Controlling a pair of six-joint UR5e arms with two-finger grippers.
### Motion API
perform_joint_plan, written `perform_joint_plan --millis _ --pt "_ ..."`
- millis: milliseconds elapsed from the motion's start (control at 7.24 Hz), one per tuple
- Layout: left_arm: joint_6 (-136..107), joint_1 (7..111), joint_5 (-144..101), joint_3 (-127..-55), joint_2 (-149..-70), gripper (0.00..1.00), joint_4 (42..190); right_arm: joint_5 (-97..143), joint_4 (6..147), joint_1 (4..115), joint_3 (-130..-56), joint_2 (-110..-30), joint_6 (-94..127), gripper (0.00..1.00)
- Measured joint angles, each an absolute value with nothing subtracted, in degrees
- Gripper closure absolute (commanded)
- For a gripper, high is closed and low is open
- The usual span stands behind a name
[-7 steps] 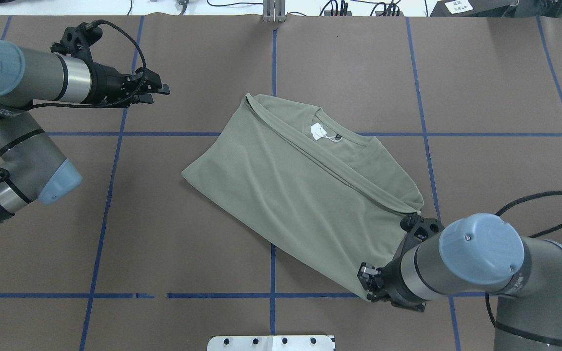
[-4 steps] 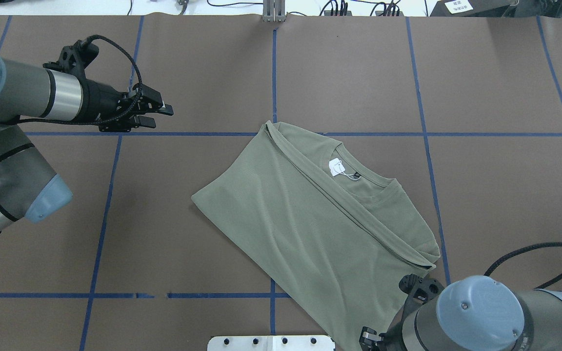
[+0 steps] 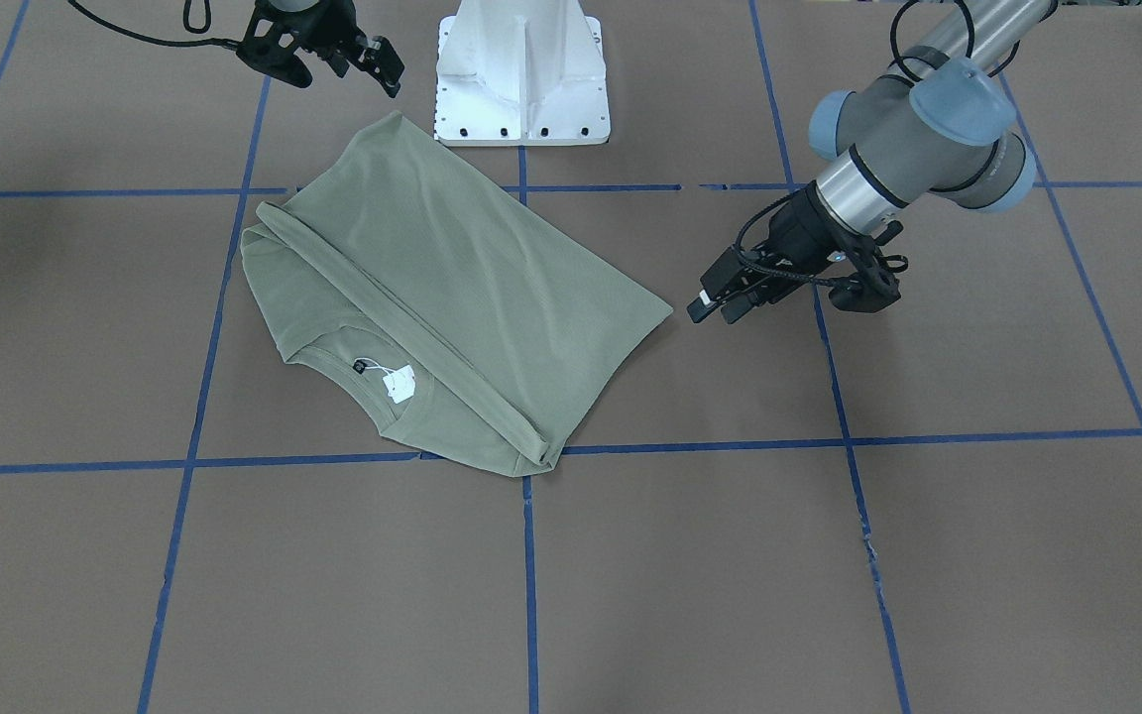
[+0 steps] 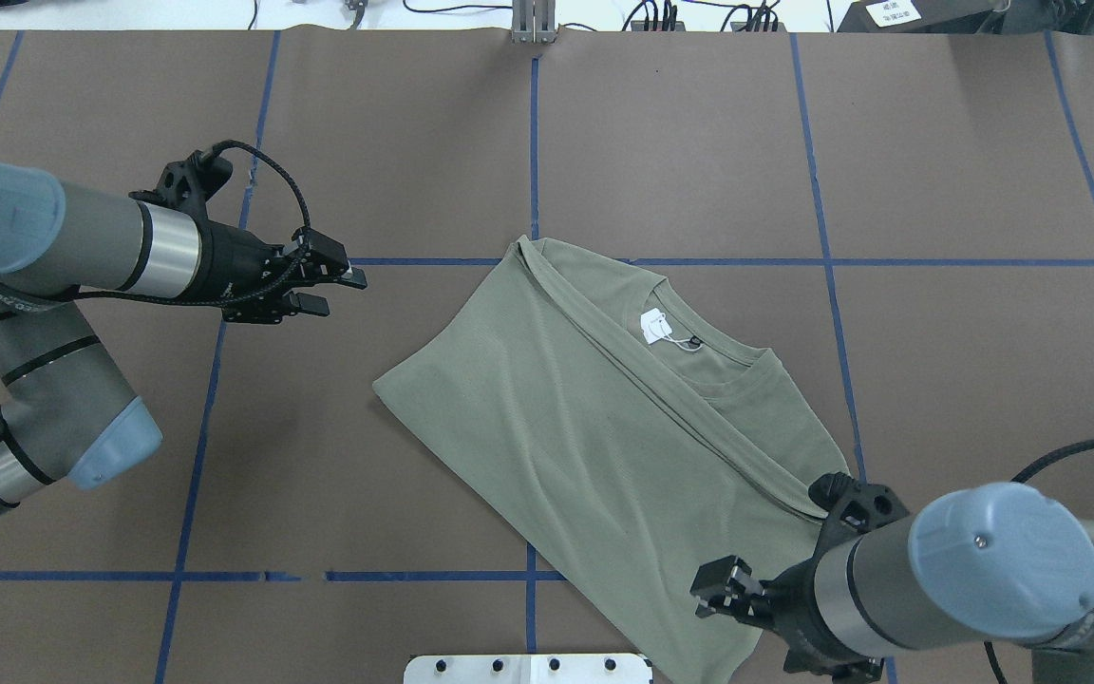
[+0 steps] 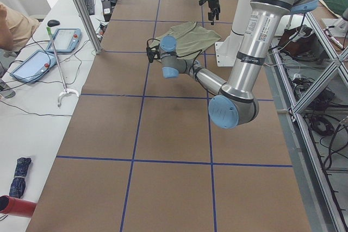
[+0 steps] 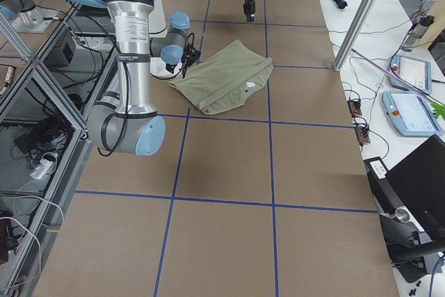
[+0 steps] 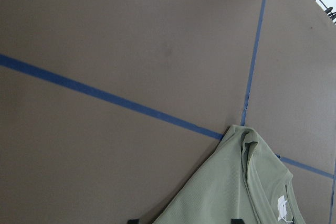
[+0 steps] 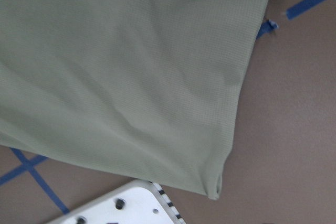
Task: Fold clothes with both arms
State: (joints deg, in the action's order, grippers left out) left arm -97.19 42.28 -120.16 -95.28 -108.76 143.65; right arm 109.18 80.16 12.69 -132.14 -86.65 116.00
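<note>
The sage-green shirt (image 4: 594, 446) lies folded flat and diagonal on the brown table, neck and white hang tag (image 4: 653, 326) facing up. It also shows in the front view (image 3: 452, 278). My left gripper (image 4: 336, 290) is open and empty, hovering left of the shirt's left corner; its wrist view shows the shirt's (image 7: 231, 187) far corner. My right gripper (image 4: 720, 594) is open above the shirt's near right corner and holds nothing. The right wrist view shows the cloth (image 8: 131, 66) lying loose below.
The white pedestal base (image 4: 528, 668) sits at the table's near edge, just beside the shirt's near corner. Blue tape lines (image 4: 533, 142) grid the brown table cover. Cables and boxes (image 4: 889, 11) lie beyond the far edge.
The right gripper dragged the shirt toward the robot, then let go and lifted off its near corner. The left gripper moved nearer the robot and toward the shirt.
</note>
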Motion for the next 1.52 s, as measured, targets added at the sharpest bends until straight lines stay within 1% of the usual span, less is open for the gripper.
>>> perform_joint_plan --millis 138,414,829,967,1243,1381,1520 --pt "-98.97 40.55 -119.62 -95.32 -108.99 0.32 142.34 109.22 80.16 16.87 -132.17 -85.92 115.58 0.0" --pt "-101.01 33.63 -114.02 -94.3 -110.14 0.35 139.24 109.33 80.18 24.33 -129.5 -82.16 114.03 0.0" --pt "-101.33 30.0 -110.39 -93.64 -111.9 0.35 132.23 109.34 80.24 27.53 -125.71 -79.51 111.35 0.0" --pt "-101.33 29.86 -110.28 -93.65 -111.79 0.39 131.64 109.27 80.24 27.61 -125.3 -79.42 111.13 0.0" --pt "-101.34 29.91 -110.22 -93.67 -111.39 0.49 131.2 109.12 80.24 27.6 -124.92 -79.37 111.02 0.0" --pt "-101.32 29.94 -110.22 -93.66 -111.16 0.65 131.16 109.09 80.24 27.6 -124.75 -79.37 111.01 0.0" --pt "-101.28 30.05 -110.21 -93.66 -111.04 1.0 131.14 109.08 80.25 27.6 -124.67 -79.34 111.01 0.0"
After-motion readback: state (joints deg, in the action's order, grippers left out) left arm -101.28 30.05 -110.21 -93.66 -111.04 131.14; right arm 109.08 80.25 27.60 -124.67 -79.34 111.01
